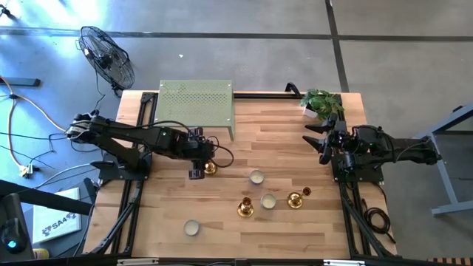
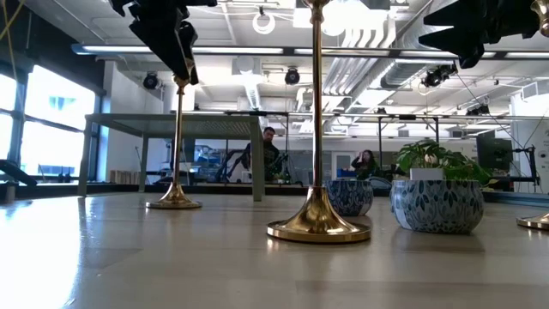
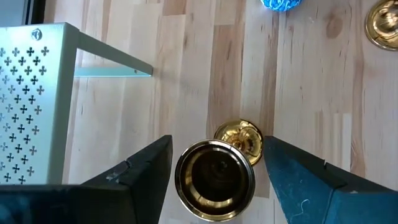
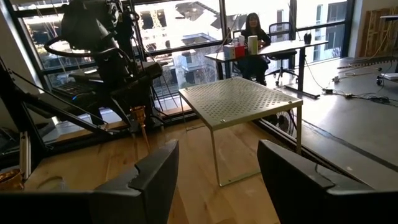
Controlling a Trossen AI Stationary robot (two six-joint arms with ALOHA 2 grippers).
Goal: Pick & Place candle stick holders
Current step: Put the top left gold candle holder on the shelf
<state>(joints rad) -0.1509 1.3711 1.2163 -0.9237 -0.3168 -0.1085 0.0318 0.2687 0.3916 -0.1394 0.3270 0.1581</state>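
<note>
Broadly, the wooden table (image 1: 244, 144) carries a perforated green shelf (image 1: 196, 103) at its rear. My left gripper (image 3: 214, 165), fingers spread, straddles the cup of one upright candle stick holder (image 1: 209, 167) just in front of that shelf, seemingly poised to close. My right gripper (image 4: 217, 177) waits open near the potted plant (image 1: 323, 102). Two other holders (image 1: 245, 207) (image 1: 296, 198) stand among small bowls (image 1: 256, 176), well apart.

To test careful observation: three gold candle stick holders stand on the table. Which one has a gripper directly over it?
The candlestick nearest the green perforated shelf: the left gripper straddles its top, fingers open. The other two stand alone.
</note>
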